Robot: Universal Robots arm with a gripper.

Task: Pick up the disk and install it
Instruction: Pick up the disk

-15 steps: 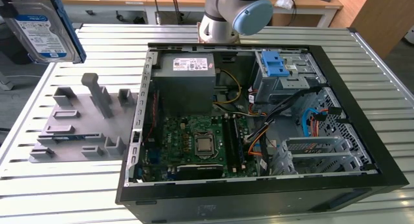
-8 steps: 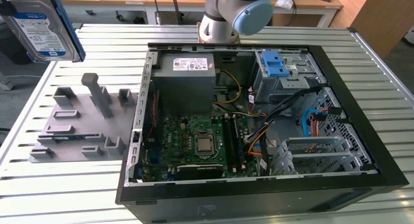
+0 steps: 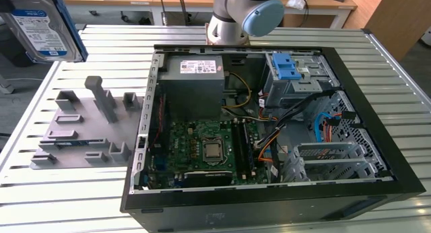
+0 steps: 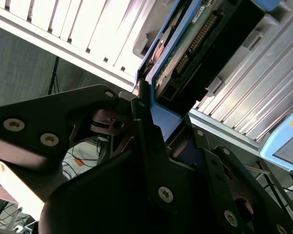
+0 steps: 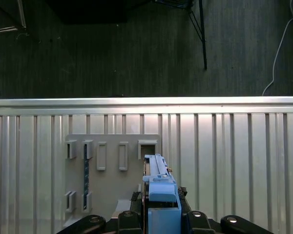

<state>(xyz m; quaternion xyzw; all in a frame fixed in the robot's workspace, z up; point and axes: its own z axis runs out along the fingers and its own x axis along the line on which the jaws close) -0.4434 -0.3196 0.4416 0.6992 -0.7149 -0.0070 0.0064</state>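
Note:
The disk (image 3: 40, 28) hangs high over the table at the exterior view's left, showing its white-and-blue label and a blue bracket along its edge. In the second wrist view the disk (image 4: 205, 34) appears edge-on with its connector row showing, and my gripper (image 4: 156, 114) is shut on its blue-bracketed end. In the first wrist view the disk (image 5: 156, 173) stands on edge between the black fingers (image 5: 132, 214) of my gripper (image 5: 161, 212), above the grey holder fixture (image 5: 112, 165).
An open black computer case (image 3: 397, 157) lies on the slatted metal table (image 3: 67, 192), with a motherboard, a power supply and a drive cage carrying a blue latch (image 3: 286, 69). The grey holder fixture (image 3: 88, 127) sits beside the case at the exterior view's left. The arm's base (image 3: 243, 16) stands behind the case.

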